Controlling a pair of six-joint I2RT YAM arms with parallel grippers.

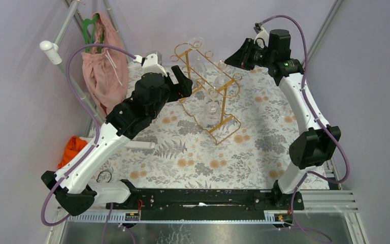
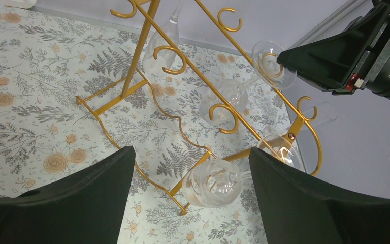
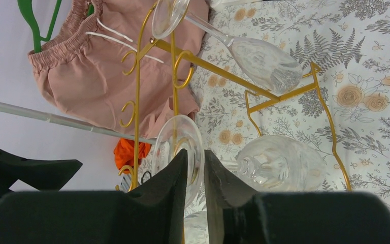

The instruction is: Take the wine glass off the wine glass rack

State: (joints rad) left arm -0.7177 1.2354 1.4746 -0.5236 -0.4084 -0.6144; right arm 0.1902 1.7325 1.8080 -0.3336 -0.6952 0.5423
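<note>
The gold wire wine glass rack (image 1: 209, 94) stands at the back middle of the floral cloth, with several clear glasses hanging upside down from it. My right gripper (image 3: 196, 155) is shut on the round foot (image 3: 175, 140) of one wine glass (image 3: 279, 162), whose foot still sits by the rack's loops. The left wrist view shows the same grip, with the right gripper (image 2: 290, 57) at that glass's foot (image 2: 269, 68). My left gripper (image 2: 190, 168) is open and empty, just left of the rack (image 2: 132, 76). Another glass (image 2: 213, 183) hangs beyond its fingers.
A pink garment (image 1: 101, 66) hangs on a green hanger (image 1: 89, 28) from a stand at the back left. An orange cloth (image 1: 73, 147) lies at the table's left edge. A third glass (image 3: 264, 61) hangs on the rack's far side.
</note>
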